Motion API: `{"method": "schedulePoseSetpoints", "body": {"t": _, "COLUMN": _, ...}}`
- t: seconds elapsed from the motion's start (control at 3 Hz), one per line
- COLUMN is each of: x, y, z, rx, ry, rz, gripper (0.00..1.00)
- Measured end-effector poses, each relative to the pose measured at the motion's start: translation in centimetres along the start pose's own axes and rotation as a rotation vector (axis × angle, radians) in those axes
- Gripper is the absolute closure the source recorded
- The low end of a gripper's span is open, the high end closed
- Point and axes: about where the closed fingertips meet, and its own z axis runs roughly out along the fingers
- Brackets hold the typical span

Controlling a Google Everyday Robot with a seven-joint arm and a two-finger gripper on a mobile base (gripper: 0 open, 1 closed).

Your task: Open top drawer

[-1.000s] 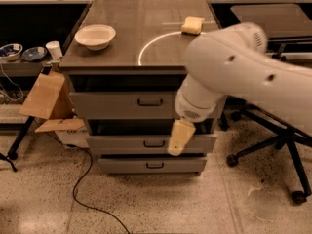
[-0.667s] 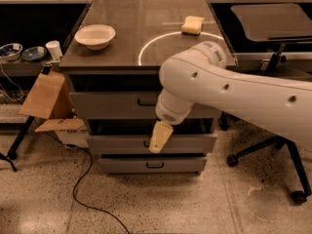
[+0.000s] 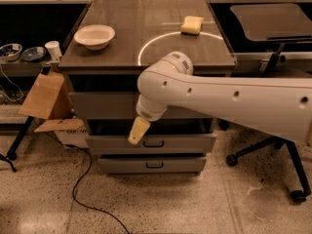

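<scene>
The top drawer (image 3: 100,105) is the wide grey front just under the cabinet's dark top, with dark gaps above and below it. Its handle is hidden behind my white arm (image 3: 219,99), which reaches in from the right across the drawer front. My gripper (image 3: 139,130) is tan. It hangs down from the arm's end, in front of the gap below the top drawer and just above the left part of the middle drawer (image 3: 185,143).
The bottom drawer (image 3: 153,165) sits lowest. A white bowl (image 3: 94,35) and a yellow sponge (image 3: 191,25) lie on the cabinet top. A cardboard box (image 3: 46,99) leans at the left. An office chair (image 3: 273,33) stands at the right. A black cable (image 3: 85,199) lies on the floor.
My arm has swung left across the cabinet front, and the gripper has moved left with it. The drawers have not visibly moved.
</scene>
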Motion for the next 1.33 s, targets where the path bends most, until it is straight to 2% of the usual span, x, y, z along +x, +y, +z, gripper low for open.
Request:
{"method": "schedulePoseSetpoints", "body": {"t": 0.33, "x": -3.0, "y": -0.9, "z": 2.9, "rx": -0.005, "ry": -0.048, "rz": 0.029, "gripper": 0.0}}
{"method": "schedulePoseSetpoints", "body": {"t": 0.67, "x": -4.9, "y": -1.6, "z": 4.4, "rx": -0.021, "ry": -0.078, "rz": 0.019, "gripper": 0.0}}
{"method": "schedulePoseSetpoints", "body": {"t": 1.33, "x": -7.8, "y": -3.6, "z": 6.8, "rx": -0.068, "ry": -0.123, "rz": -0.044, "gripper": 0.0}}
